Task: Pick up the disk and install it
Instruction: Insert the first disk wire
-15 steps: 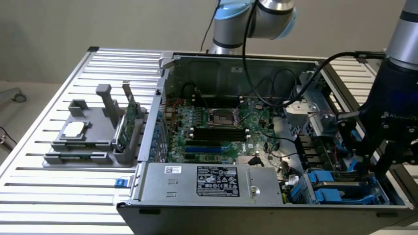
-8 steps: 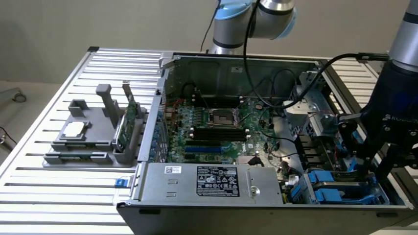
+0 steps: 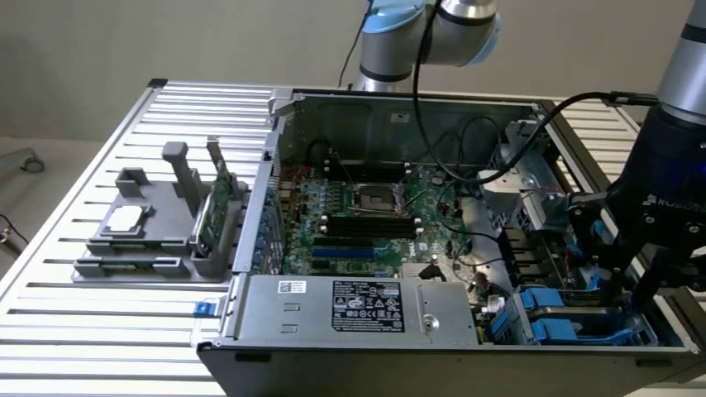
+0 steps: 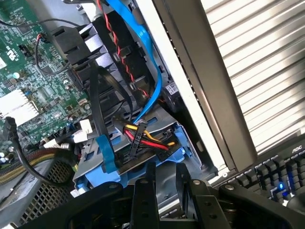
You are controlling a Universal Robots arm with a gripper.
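Observation:
My black gripper (image 3: 646, 289) hangs over the drive bay (image 3: 574, 318) in the near corner of the open computer case, on the exterior view's right. In the wrist view its two fingers (image 4: 145, 191) stand a little apart, and the gripper (image 4: 165, 168) is part open, holding nothing. The disk stands on edge, low in the bay, with blue carrier plastic (image 4: 102, 183) around it. Most of the disk is hidden by the bay walls and my fingers.
Red, yellow and black power wires (image 4: 143, 138) and a blue data cable (image 4: 147, 62) cross the bay just beyond the fingers. The motherboard (image 3: 364, 215) and power supply (image 3: 353, 306) fill the case. A grey fixture (image 3: 155, 231) sits on the slatted table (image 3: 111, 322); a keyboard (image 4: 271, 176) lies outside the case.

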